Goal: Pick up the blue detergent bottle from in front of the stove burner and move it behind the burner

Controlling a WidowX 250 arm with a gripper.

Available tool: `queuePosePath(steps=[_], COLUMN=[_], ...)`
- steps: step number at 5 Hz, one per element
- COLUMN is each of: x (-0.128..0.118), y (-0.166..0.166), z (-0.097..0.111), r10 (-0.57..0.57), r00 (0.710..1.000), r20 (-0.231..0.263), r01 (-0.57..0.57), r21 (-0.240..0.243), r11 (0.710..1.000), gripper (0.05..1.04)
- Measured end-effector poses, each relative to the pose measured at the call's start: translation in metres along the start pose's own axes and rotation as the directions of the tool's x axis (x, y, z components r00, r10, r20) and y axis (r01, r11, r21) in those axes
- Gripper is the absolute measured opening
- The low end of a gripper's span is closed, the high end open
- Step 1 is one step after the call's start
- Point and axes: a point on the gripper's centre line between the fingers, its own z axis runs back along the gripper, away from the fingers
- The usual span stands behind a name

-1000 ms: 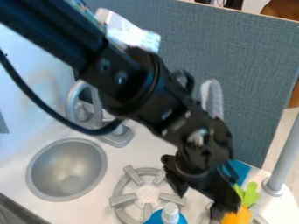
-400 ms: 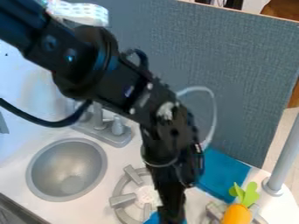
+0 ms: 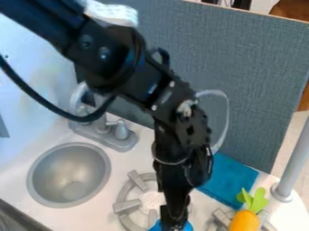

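The claw (image 3: 173,223) hangs nearly straight down near the bottom edge of the view, at the end of the black arm that slants in from the upper left. It is right in front of a blue object (image 3: 189,227), whose blue surface shows on both sides of the claw. The claw covers the middle of this object, so I cannot tell whether it is apart, together or clamped on it, nor whether the 2 touch.

Just left of the claw, and partly behind it and the arm, is a round gray burner (image 3: 126,206) with thick bars around a pale center. Farther left, well apart from the claw, a round gray sink (image 3: 66,169) is set into the white table (image 3: 84,215). Up and to the left of the claw, beyond the burner, stands a gray faucet (image 3: 125,140) on a long base, partly hidden by the arm.

To the right of the claw, apart from it, is an orange toy carrot (image 3: 244,222) with green leaves (image 3: 256,201) pointing up. Gray bars of burner number 2 (image 3: 222,218) show beside the carrot. Above and to the right of the claw, a blue cloth (image 3: 232,180) lies flat, its near end close to the leaves. Beyond the leaves, farther right of the claw, a gray pole (image 3: 296,162) rises at a slant. Behind the arm and cloth is a blue-gray panel (image 3: 259,81).
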Motion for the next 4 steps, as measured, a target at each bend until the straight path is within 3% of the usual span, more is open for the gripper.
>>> queuePosePath(steps=[2,4], x=[0.016,0.016], y=[-0.005,-0.002], z=[-0.017,-0.026], r10=[-0.033,-0.04], r00=[0.999,0.998], r20=[-0.008,-0.039], r01=[0.034,0.044], r21=[0.085,0.115], r11=[0.996,0.992], gripper=[1.009,1.009])
